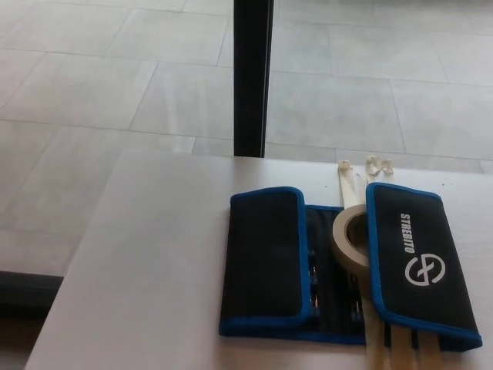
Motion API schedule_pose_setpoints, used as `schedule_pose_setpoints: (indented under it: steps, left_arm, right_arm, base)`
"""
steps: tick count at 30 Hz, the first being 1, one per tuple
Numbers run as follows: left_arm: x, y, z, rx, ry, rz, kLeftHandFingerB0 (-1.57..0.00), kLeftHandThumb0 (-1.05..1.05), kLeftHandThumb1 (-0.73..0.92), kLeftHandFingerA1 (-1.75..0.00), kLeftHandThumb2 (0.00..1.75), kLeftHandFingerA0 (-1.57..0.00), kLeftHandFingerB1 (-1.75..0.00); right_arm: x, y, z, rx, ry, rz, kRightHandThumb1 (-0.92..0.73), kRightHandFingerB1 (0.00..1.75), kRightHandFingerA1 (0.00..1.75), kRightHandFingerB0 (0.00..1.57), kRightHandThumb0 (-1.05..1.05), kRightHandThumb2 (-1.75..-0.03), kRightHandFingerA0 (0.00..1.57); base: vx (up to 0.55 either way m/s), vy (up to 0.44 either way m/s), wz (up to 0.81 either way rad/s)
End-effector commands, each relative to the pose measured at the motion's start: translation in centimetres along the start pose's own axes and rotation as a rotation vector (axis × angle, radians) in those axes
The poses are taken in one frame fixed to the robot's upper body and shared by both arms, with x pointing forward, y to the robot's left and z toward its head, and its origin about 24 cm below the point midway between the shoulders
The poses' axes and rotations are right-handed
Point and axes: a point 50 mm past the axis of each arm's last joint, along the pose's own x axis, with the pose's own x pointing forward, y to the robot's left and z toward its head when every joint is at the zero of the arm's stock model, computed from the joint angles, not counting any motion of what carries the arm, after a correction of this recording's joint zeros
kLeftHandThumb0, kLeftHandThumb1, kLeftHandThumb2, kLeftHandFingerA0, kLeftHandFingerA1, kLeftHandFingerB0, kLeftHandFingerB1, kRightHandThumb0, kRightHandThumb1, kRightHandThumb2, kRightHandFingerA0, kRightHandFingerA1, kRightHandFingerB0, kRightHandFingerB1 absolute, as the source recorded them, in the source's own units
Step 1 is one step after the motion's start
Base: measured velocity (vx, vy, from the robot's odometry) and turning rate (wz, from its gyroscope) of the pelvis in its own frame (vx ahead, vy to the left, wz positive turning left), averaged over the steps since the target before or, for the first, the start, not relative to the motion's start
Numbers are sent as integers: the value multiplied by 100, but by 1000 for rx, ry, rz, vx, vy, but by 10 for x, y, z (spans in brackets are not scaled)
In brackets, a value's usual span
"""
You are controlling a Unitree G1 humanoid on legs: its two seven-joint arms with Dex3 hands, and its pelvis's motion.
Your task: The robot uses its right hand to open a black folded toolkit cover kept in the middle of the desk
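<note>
- Pale grey tiled floor point(92, 92) filling the upper half of the head view, beyond the far edge of the desk.
- Off-white desk point(139, 270) across the lower half, bare on its left side.
- Black toolkit cover point(266, 258) with blue piping, lying flat on the desk, right of the desk's middle and reaching almost to the picture's bottom edge.
- Both of its outer flaps folded inward; left flap plain black, right flap point(420, 262) printed with white lettering and a round white logo.
- Between the flaps, a narrow open strip point(323, 266) of the inside, with what look like tool tips in pockets; too dark to name.
- Black upright post point(253, 77) standing on the floor just behind the desk's far edge, above the left flap.
- Cream roll of tape point(339, 235) resting on the open strip, tucked partly under the right flap.
- Cream strips point(350, 181) running under the cover's right flap, showing beyond its far edge and again at its near edge.
- Left hand and right hand both out of frame, so finger state not shown, and no placing of the cover relative to either hand possible.
</note>
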Motion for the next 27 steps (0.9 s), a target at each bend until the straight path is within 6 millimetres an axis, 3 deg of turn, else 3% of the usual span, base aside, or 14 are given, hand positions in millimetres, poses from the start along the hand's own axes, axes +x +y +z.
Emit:
schedule_pose_setpoints:
  steps: [1, 3, 4, 6, 8, 9, 10, 11, 13, 20, 22, 23, 26, 27]
  left_arm:
    - [-1, 10, 7, -97, -41, -12, -28, -88, 85, -56, 66, -31, -40]
    - [-3, 15, 4, -151, -37, -5, -29, -88, 83, -55, 65, -34, -40]
    - [-4, 16, 4, -115, -41, -3, -28, -89, 87, -56, 66, -34, -40]
    - [-3, 14, 4, -111, -35, -13, -27, -89, 83, -54, 65, -26, -40]
    - [-3, 13, 3, -119, -30, -20, -27, -89, 84, -52, 65, -26, -39]
    - [-3, 14, 3, -95, -28, -18, -27, -88, 85, -51, 66, -25, -38]
    - [-3, 14, 3, -108, -31, -19, -27, -88, 83, -53, 65, -26, -38]
    - [-3, 14, 4, -120, -34, -22, -26, -88, 84, -55, 65, -26, -39]
    - [-3, 14, 3, -106, -36, -22, -25, -88, 84, -55, 65, -26, -38]
    - [-3, 15, 4, -4, -33, -7, -25, -89, 89, -52, 67, -27, -38]
    - [-3, 14, 4, -51, -39, -8, -24, -88, 87, -55, 66, -25, -40]
    - [-3, 13, 3, -72, -42, -12, -19, -95, 73, -58, 78, -25, -42]
    - [-3, 14, 1, -84, -31, -6, -25, -91, 86, -56, 66, -29, -39]
    - [-4, 14, 0, -121, -29, -10, -25, -90, 83, -56, 65, -30, -39]
  right_arm:
    - [2, -19, 16, 159, -88, -84, -64, 43, 93, 34, -66, -59, 56]
    - [5, -20, 27, 291, -121, -115, -68, 43, 66, 20, -70, -60, 32]
    - [7, -21, 35, 331, -141, -135, -53, 48, 59, 7, -76, -92, 18]
    - [10, -31, 62, 423, -223, -183, -71, 32, 72, 11, -77, -62, 29]
    - [12, -36, 83, 383, -272, -209, -61, 37, 63, 7, -85, -96, 27]
    - [11, -36, 110, 411, -376, -182, -36, 52, 53, 0, -40, -99, 0]
    - [10, -35, 122, 417, -415, -159, -60, 40, 48, 10, -91, -98, 0]
    - [8, -33, 147, 421, -485, -126, -35, 50, 53, 0, -40, -98, 1]
    - [1, -29, 169, 404, -554, -115, -56, 46, 58, 11, -86, -94, 12]
    - [-57, 27, 257, 215, -940, 174, -56, 49, 61, 15, -81, -93, 20]
    - [-70, 43, 267, 187, -989, 254, -74, 27, 40, 16, -70, -62, 15]
    - [-82, 64, 274, 129, -1047, 304, -48, 48, 51, 0, -36, -104, 3]
    - [-93, 86, 276, 45, -1098, 390, -57, 33, 47, 1, -68, -94, 4]
    - [-97, 95, 275, 2, -1118, 380, -50, 48, 51, 0, -36, -106, 3]
  base:
    - [0, 0, 0]
    - [0, 0, 0]
    - [0, 0, 0]
    - [0, 0, 0]
    - [0, 0, 0]
    - [0, 0, 0]
    - [0, 0, 0]
    - [0, 0, 0]
    - [0, 0, 4]
    - [0, 0, 6]
    - [0, 0, 0]
    - [0, 0, 0]
    - [0, 0, 0]
    - [0, 0, 0]
